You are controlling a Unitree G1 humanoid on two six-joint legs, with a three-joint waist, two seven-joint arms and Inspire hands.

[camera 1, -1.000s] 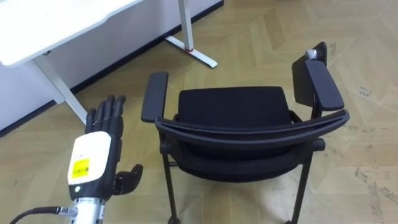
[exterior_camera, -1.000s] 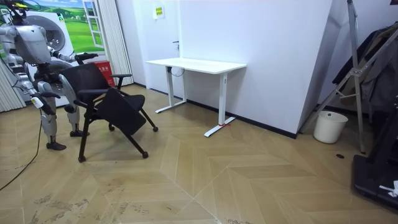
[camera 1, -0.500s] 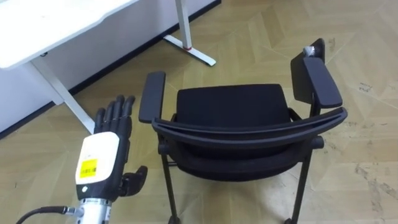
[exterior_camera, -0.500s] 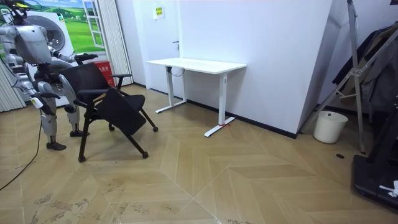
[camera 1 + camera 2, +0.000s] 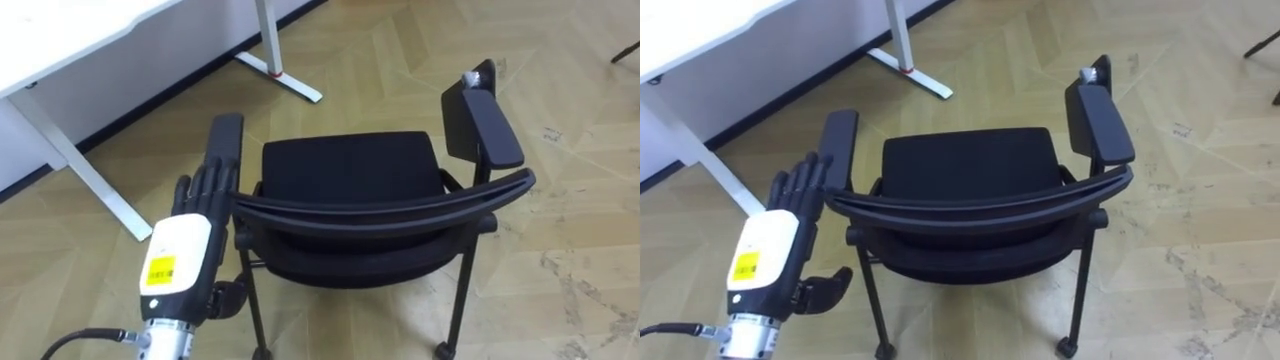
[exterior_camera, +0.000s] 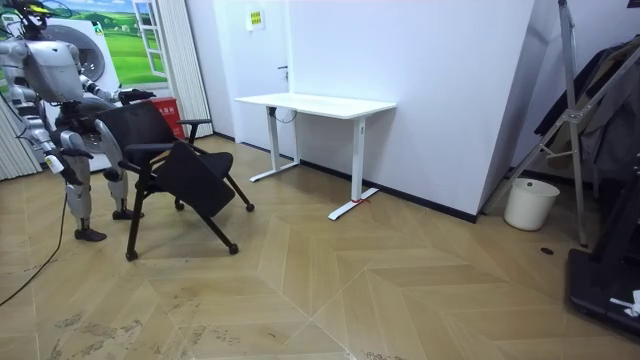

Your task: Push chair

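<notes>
A black chair (image 5: 350, 170) with two armrests stands on the wood floor right before me, its curved backrest (image 5: 385, 208) nearest to me. My left hand (image 5: 182, 252) is stretched forward, open, with straight fingers by the chair's left armrest (image 5: 224, 150) and the left end of the backrest. I cannot tell whether it touches them. In the room view I stand behind the chair (image 6: 170, 160) at the room view's left, left hand (image 6: 135, 96) raised over its back. My right hand (image 6: 76, 152) is low at my side there, too small to read.
A white desk (image 5: 60, 40) on white legs stands ahead to the left, its foot (image 5: 285, 80) just beyond the chair. A white wall runs behind the desk. Bare parquet lies right of the chair. A white bin (image 6: 530, 203) and a rack stand far off.
My left hand has moved to the right, from well left of the chair up to its left armrest and backrest end. The eye view has shifted a little; the chair stays put in the room view.
</notes>
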